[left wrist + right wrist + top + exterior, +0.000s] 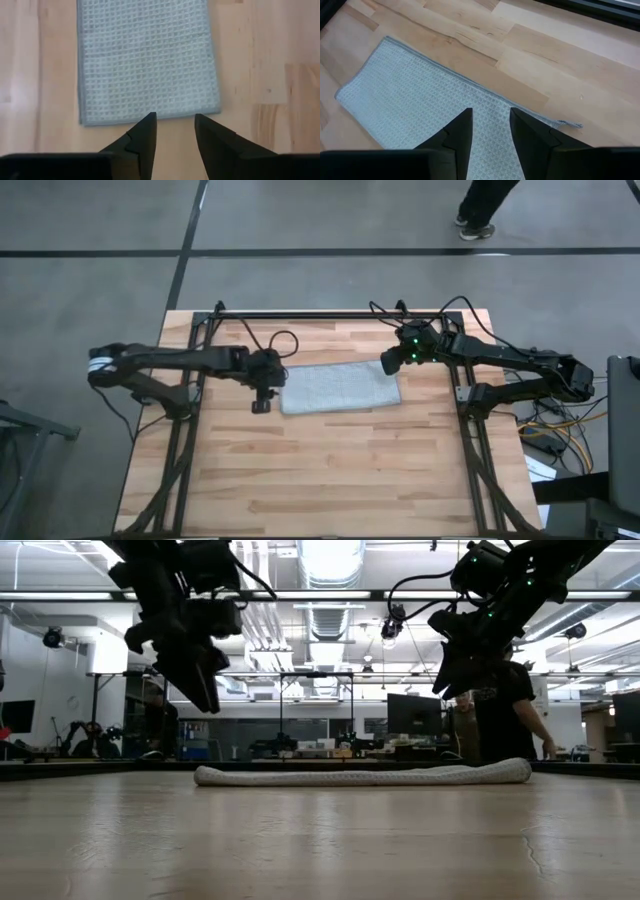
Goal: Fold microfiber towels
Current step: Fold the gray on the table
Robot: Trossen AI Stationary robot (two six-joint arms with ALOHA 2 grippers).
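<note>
Left end effector [261, 406]: released, fingers [142, 140] parted with nothing between them, raised clear of the desk [330, 470]. Just ahead of its tips, the near short edge of the microfiber towel [340, 389], lying flat as a folded rectangle. Right end effector [388, 367]: also released, empty, hanging above the towel's opposite end, over the long edge there. Beside that end, a small tag [568, 123] sticking out from the towel's corner. Farther off, beyond the desk, a person [505, 710] standing.
</note>
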